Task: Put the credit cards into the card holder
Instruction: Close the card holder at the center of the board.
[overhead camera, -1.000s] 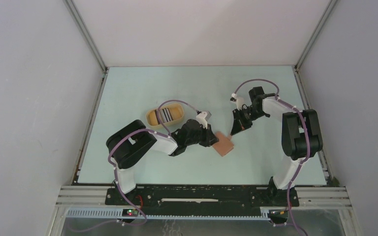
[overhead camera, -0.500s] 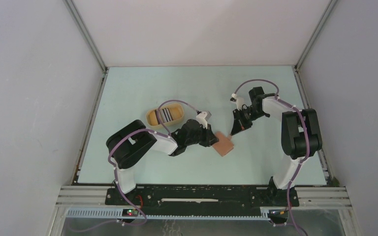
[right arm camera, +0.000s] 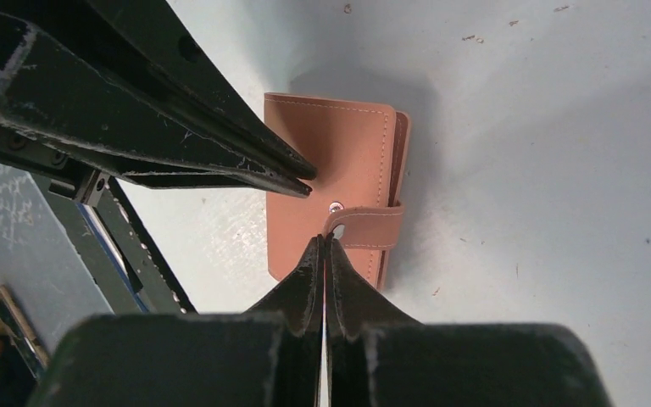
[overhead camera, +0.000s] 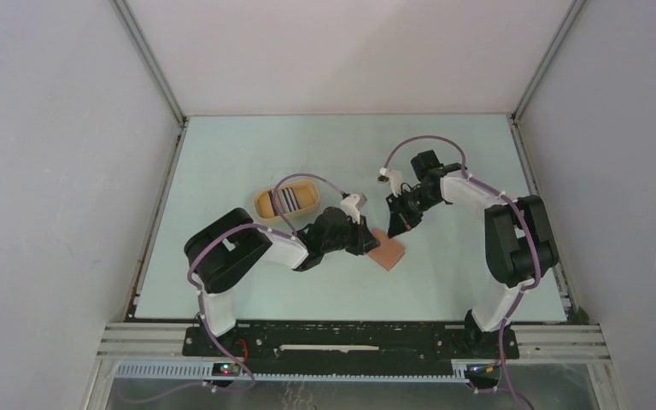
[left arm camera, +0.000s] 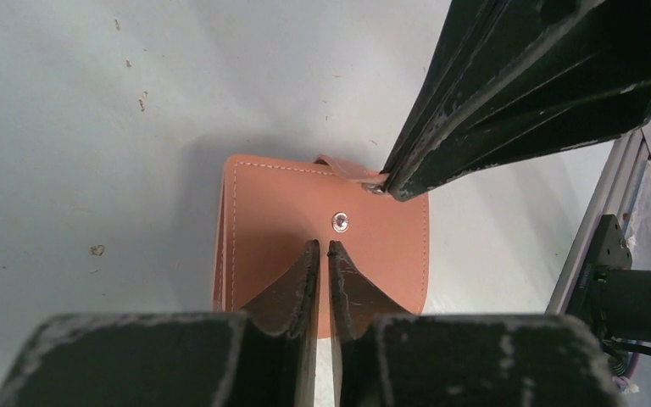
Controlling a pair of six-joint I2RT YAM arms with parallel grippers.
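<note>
The card holder [overhead camera: 389,251] lies closed on the table, reddish-brown, its snap stud [left arm camera: 340,222] facing up. My left gripper [overhead camera: 371,243] rests on its near half, jaws almost together with nothing between them [left arm camera: 323,246]. My right gripper [overhead camera: 390,229] is shut, its tips [right arm camera: 324,240] touching the end of the holder's tab [right arm camera: 369,227]; I cannot tell whether the tab is pinched. The credit cards [overhead camera: 287,200] stand in a yellow oval tray [overhead camera: 260,205] to the left, dark and pale edges showing.
The left arm's body [overhead camera: 231,252] lies low across the table between the tray and the holder. The right arm's elbow [overhead camera: 521,231] stands at the right side. Grey walls enclose the table on three sides.
The right gripper has moved left onto the card holder's tab and closed its jaws. The left gripper and the holder have stayed put.
</note>
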